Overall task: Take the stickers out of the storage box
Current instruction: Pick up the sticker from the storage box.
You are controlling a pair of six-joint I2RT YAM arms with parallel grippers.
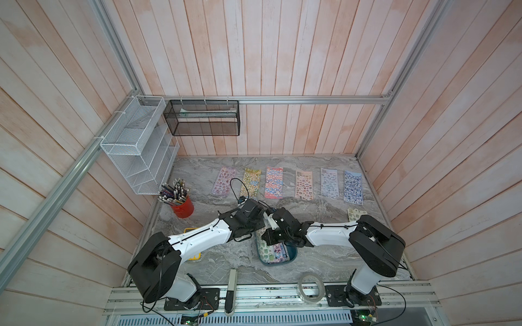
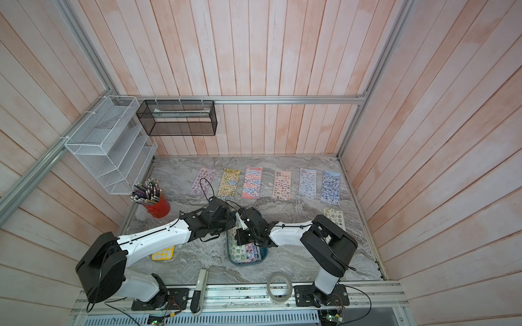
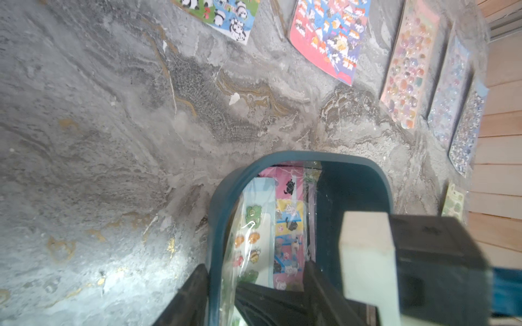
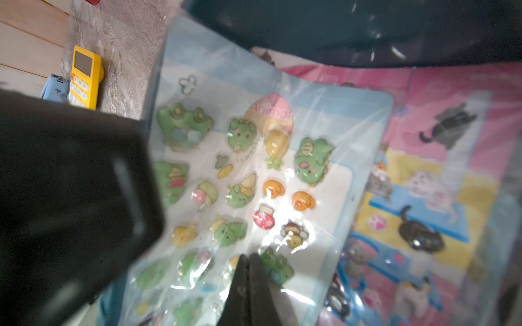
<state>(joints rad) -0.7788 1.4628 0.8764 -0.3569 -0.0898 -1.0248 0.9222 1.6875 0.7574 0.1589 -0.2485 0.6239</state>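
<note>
Top views first: the 2 arms meet nose to nose over the storage box (image 1: 294, 254), which sits at about 6 o'clock from the middle of the table (image 1: 214, 265). The left arm (image 1: 203, 235) reaches in from 8 o'clock and the right arm (image 1: 330, 232) from 4 o'clock. Both forearms are low and nearly level, with the wrists tipped down into the tray. A row of 6 sheets (image 1: 274, 183) is laid out along the 12 o'clock edge, and a 7th sheet (image 1: 356, 214) at 3 o'clock is half hidden behind the right arm. The stickers (image 1: 275, 252) left to fetch lie inside the box.

Over to the left wrist: the left gripper (image 3: 255, 265) is spread open and grips nothing. 1 finger looks to be outside the box wall and the other inside. The frog sheet (image 3: 251, 225) leans against that wall, and the pink cat sheet (image 3: 288, 217) lies beside it.

Right wrist now: the right gripper (image 4: 248, 258) has its jaws pressed together, tips at the frog sheet's crinkled clear sleeve. I can't tell whether any film is actually nipped.

My read is that the frog sheet is next out. That calls for a sure pinch on the sleeve, a lift clear of the rim, and a free patch of table.
</note>
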